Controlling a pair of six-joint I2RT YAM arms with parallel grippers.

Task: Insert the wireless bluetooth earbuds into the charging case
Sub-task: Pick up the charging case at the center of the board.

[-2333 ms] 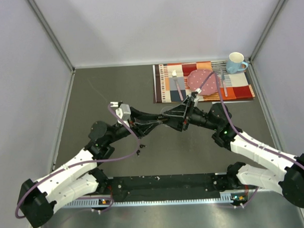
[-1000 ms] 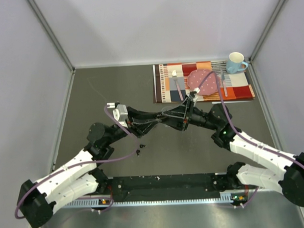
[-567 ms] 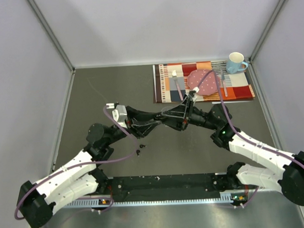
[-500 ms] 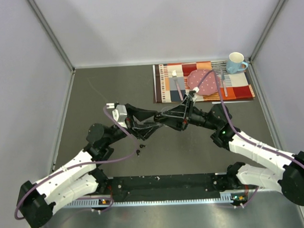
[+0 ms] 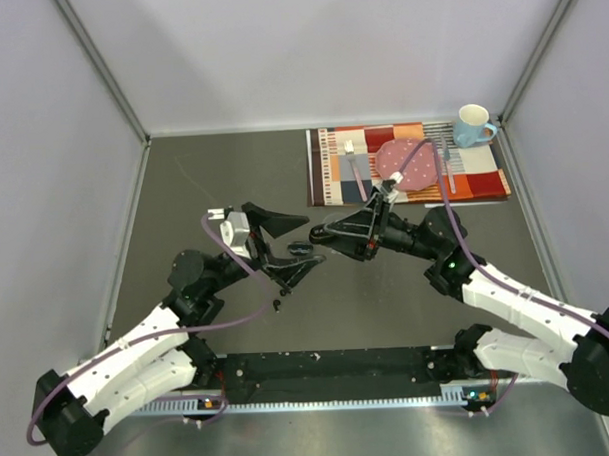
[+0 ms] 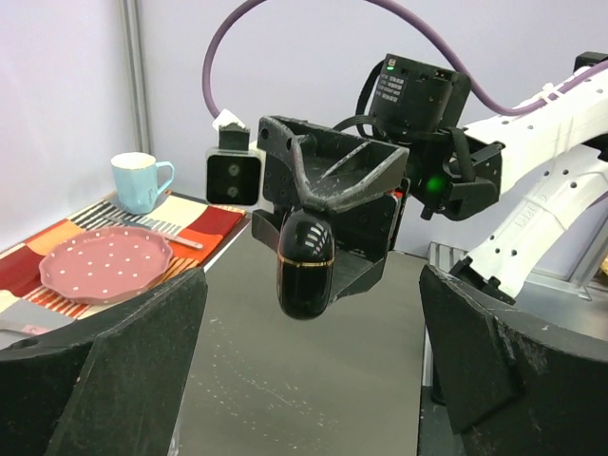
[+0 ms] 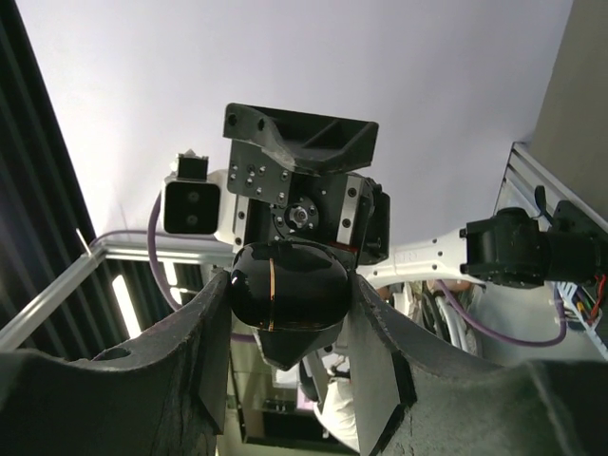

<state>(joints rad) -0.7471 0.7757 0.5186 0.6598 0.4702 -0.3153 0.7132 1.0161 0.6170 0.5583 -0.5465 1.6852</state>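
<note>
The charging case (image 5: 301,248) is a glossy black oval with a thin gold seam, held above the table's middle. My right gripper (image 5: 325,237) is shut on it, and in the right wrist view the case (image 7: 290,285) sits pinched between both fingers of that gripper (image 7: 290,302). My left gripper (image 5: 307,244) faces it from the left with its jaws spread wide, touching nothing. The left wrist view shows the case (image 6: 305,266) hanging ahead of this gripper (image 6: 313,285). A tiny black earbud (image 5: 276,305) lies on the table below the left arm.
A patterned placemat (image 5: 333,172) lies at the back right with a pink dotted plate (image 5: 407,164), a fork (image 5: 354,158) and a light blue mug (image 5: 473,125). Grey walls close off both sides and the back. A black rail (image 5: 329,365) runs along the near edge.
My left gripper has opened from shut to wide and let go of the case. The right gripper keeps the case in about the same place.
</note>
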